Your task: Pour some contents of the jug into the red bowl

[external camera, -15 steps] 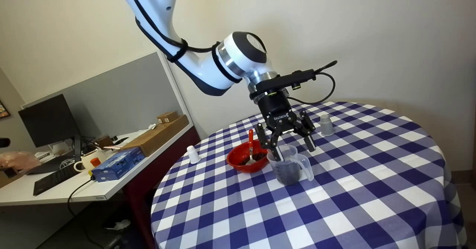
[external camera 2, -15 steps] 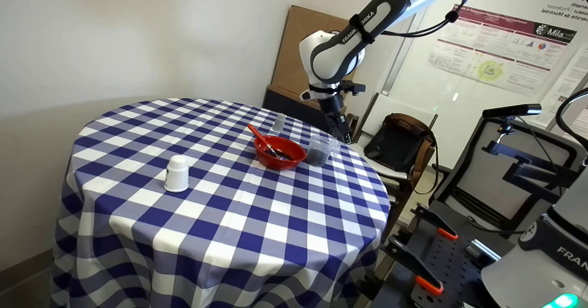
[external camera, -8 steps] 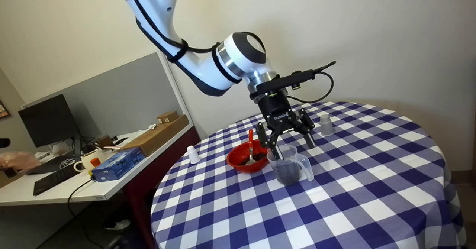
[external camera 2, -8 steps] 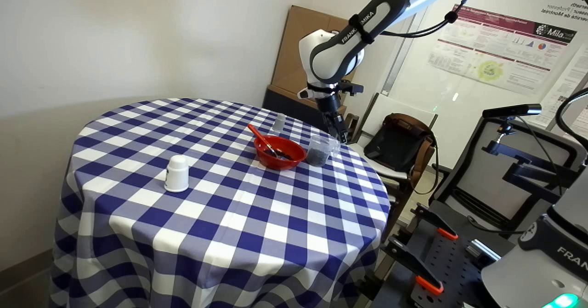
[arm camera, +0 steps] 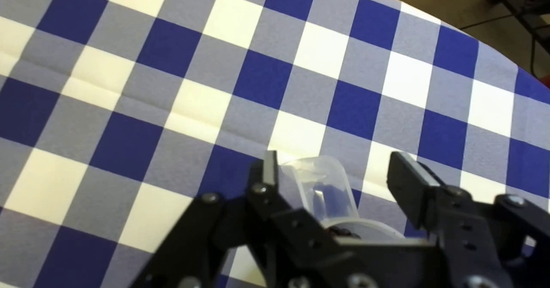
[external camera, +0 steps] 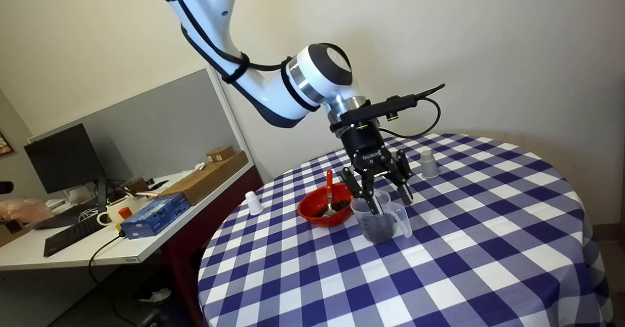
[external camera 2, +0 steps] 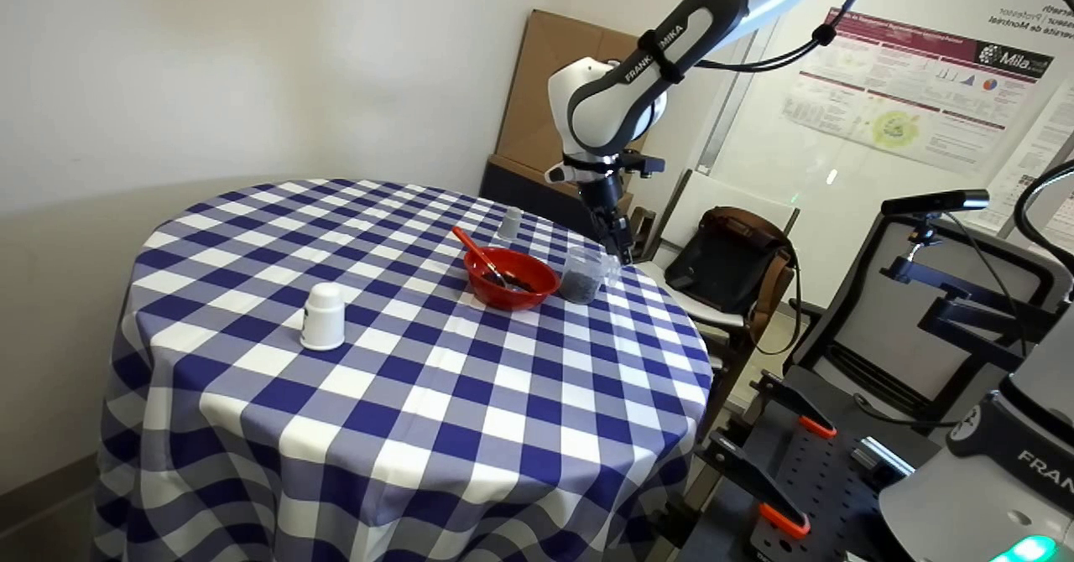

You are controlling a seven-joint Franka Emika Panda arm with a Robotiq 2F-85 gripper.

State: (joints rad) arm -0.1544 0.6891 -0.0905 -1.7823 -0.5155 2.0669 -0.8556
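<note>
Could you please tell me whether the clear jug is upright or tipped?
Upright: in both exterior views the jug stands base-down on the checked cloth, mouth up.

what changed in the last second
The gripper has dipped slightly and shifted a little right in an exterior view; its jaws have drawn closer together but stand apart. Nothing was taken hold of or let go. The jug, the red bowl and the red-handled utensil in it stayed put.
</note>
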